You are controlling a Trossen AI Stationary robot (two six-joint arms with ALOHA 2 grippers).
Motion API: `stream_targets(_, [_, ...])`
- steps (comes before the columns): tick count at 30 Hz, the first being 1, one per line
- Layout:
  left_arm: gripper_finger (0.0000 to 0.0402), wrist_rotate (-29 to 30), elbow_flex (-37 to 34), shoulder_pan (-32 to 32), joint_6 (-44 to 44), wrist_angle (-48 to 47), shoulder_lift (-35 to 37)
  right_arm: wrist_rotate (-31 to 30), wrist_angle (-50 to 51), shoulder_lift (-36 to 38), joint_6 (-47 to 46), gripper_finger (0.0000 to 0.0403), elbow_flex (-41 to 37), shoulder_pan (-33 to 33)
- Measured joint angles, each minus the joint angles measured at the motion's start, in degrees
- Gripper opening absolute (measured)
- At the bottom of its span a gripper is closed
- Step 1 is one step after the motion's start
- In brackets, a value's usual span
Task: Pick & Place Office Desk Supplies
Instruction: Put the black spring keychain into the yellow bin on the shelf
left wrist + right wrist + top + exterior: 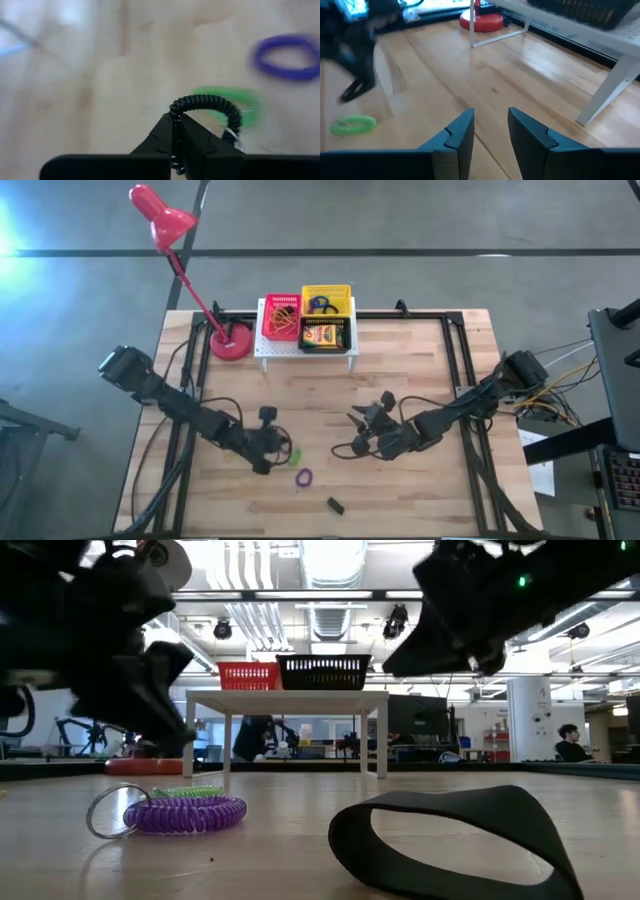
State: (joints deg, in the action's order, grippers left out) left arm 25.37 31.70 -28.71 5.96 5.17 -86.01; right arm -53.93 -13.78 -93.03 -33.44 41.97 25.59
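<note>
Already the left tool [177,131] had pinched a black coil [205,105] beside the green coil [248,106]; that thin bite risked slipping. Right tool [490,131] gaped empty.

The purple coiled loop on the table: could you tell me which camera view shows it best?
The low view: the purple coiled loop lies close and sharp, its metal ring visible. The high view shows a tiny purple ring; the left wrist view a blurred oval; the right wrist view misses it.

high: straight down over surface [400,380] | low: surface-level, facing rack [286,698] | wrists: close, both see green loop [353,124]
</note>
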Motion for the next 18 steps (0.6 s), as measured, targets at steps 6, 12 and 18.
stream_targets(6, [0.0018, 11.16, 5.81, 0.39, -6.05, -11.34, 4.05, 2.17, -14.00, -9.78, 2.76, 0.0114, -0.08, 0.00])
stream_targets(12, [0.0018, 16.65, 7.28, 2.90, -7.16, -17.06, 10.65, 4.14, -31.40, -16.66, 8.16, 0.0114, -0.08, -0.38])
stream_targets(18, [0.0018, 13.80, 3.28, 5.32, -4.60, -7.14, 13.96, 6.45, -37.43, -15.94, 13.59, 0.0143, -0.12, -1.02])
